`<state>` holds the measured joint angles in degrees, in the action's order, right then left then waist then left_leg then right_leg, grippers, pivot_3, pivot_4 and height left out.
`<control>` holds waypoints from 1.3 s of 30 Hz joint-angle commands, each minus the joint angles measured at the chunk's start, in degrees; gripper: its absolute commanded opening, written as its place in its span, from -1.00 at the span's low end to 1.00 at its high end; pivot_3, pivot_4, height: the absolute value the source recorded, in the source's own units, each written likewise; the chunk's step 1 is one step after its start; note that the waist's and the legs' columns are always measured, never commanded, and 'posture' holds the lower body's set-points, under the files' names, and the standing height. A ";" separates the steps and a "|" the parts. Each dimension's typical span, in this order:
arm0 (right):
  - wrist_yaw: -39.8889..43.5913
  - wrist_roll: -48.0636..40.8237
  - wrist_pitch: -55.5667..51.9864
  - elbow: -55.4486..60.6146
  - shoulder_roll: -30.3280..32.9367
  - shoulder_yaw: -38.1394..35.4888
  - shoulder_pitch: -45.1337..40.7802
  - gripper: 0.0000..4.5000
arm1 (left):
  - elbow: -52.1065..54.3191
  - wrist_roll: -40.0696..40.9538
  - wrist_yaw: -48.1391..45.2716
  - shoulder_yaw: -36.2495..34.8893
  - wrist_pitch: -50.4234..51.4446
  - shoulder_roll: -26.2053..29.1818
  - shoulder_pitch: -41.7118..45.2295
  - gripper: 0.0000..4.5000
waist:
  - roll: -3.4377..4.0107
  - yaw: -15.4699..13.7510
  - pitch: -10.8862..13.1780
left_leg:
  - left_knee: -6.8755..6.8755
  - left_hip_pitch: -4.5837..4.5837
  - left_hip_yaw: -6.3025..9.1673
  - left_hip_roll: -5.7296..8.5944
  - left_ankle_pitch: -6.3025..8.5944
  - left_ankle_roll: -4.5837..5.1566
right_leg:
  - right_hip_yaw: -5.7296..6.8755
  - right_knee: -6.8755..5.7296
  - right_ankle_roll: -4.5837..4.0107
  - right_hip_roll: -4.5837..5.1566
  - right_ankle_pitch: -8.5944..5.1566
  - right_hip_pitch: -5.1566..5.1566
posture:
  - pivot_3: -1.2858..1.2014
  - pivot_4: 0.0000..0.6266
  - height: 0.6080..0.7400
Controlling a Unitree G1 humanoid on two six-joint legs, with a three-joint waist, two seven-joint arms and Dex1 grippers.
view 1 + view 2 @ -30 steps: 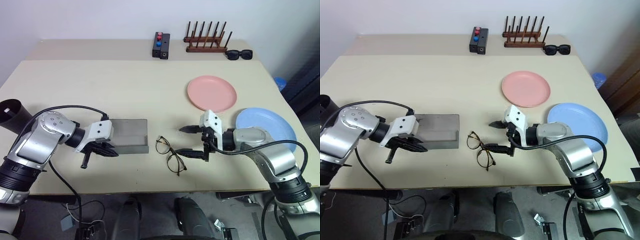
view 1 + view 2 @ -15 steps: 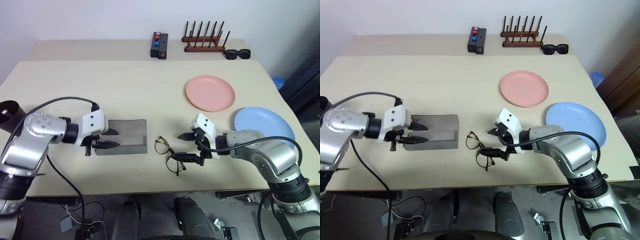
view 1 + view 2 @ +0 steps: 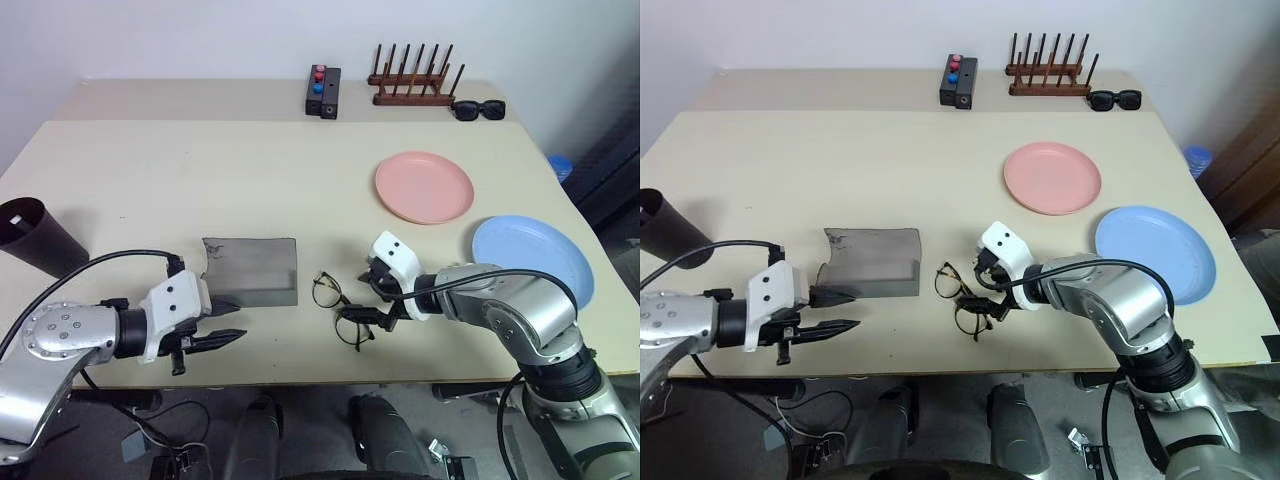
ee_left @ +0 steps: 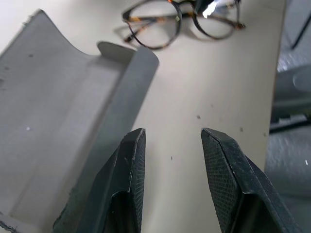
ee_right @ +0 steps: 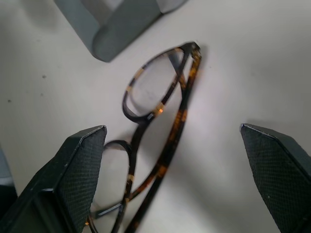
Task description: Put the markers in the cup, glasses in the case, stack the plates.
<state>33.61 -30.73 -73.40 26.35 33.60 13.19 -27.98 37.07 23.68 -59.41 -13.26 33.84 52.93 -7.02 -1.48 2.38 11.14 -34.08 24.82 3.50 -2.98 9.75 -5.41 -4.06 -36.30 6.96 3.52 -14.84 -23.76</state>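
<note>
I have the right end effector (image 3: 371, 295) spread wide over the glasses (image 3: 340, 308), one finger on each side, nothing gripped. The glasses lie on the surface (image 3: 220, 180) just beside the open grey case (image 3: 252, 270). My left end effector (image 3: 222, 325) hangs part open and empty near the case's front edge.

Bare table (image 3: 200, 170) is lying open beyond the case (image 3: 250, 271); the glasses (image 3: 338, 309) are crowding its right side, my left end effector is at its front-left corner.
</note>
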 commanded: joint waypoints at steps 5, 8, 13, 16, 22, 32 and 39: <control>-2.07 0.04 -0.90 1.56 -0.36 -1.10 -0.51 -0.51 | 1.96 1.99 4.41 -1.96 1.94 -0.77 -0.29 -0.17 | 0.00 0.07 0.00 | 0.00 0.00 0.00 0.00 0.00 0.01 | 0.00 0.00 0.00 -0.01 0.00 -0.01 | 0.03 -0.52 1.00; -2.20 0.17 -0.81 1.57 -0.10 -1.05 -0.29 -0.99 | 1.88 2.04 5.22 -1.75 2.07 -0.73 -0.15 -0.17 | -0.01 0.04 -0.02 | 0.00 0.00 0.00 0.00 0.00 0.01 | 0.00 0.00 0.00 0.00 0.00 0.00 | 0.03 -0.52 1.00; -2.45 0.92 0.30 1.06 0.25 -0.48 -0.64 -0.99 | 1.36 1.78 6.49 -1.18 1.83 -0.29 0.70 -0.17 | -0.02 0.06 -0.03 | -0.01 0.00 -0.01 0.00 0.01 0.00 | 0.00 0.02 -0.02 0.00 0.01 0.00 | 0.03 -0.52 1.00; -1.22 2.31 3.09 0.95 2.16 0.77 -1.35 -0.99 | 1.02 1.93 7.30 -1.74 1.70 -0.47 1.05 -0.17 | -0.02 0.05 -0.03 | -0.01 0.00 -0.01 0.00 0.01 0.00 | 0.00 0.02 -0.02 0.00 0.01 -0.01 | 0.03 -0.52 1.00; 6.00 1.00 9.75 1.59 4.77 0.79 -6.55 -0.99 | -2.63 1.53 9.18 -8.57 -1.92 -2.55 -0.51 -0.17 | 0.00 0.29 -0.01 | 0.00 0.00 -0.03 -0.01 0.01 0.01 | 0.00 0.06 -0.04 0.00 0.02 -0.04 | 0.03 -0.52 1.00; 8.68 4.53 16.84 -7.61 -8.37 9.61 -20.61 -0.99 | -7.66 6.01 5.85 -24.08 -12.71 -13.37 -15.39 -0.17 | -0.01 1.51 -0.02 | 0.11 0.02 -0.11 -0.04 0.05 0.07 | -0.03 0.08 -0.08 -0.01 0.05 -0.14 | 0.03 -0.52 1.00; 9.55 11.29 24.97 -20.41 -18.75 17.08 -25.53 -0.99 | -9.79 7.38 3.00 -29.17 -15.70 -14.66 -22.42 -0.17 | -0.11 1.28 -0.09 | 0.06 0.08 -0.12 -0.03 0.06 0.05 | -0.01 0.16 -0.16 0.04 0.09 -0.33 | 0.03 -0.52 1.00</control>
<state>42.71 -21.24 -51.47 7.51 16.31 29.06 -51.86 26.89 30.23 -56.08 -40.27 19.53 38.46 -28.99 -1.59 3.66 11.05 -34.02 24.90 3.37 -3.01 9.82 -5.37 -4.07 -36.13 6.77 3.56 -14.74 -24.09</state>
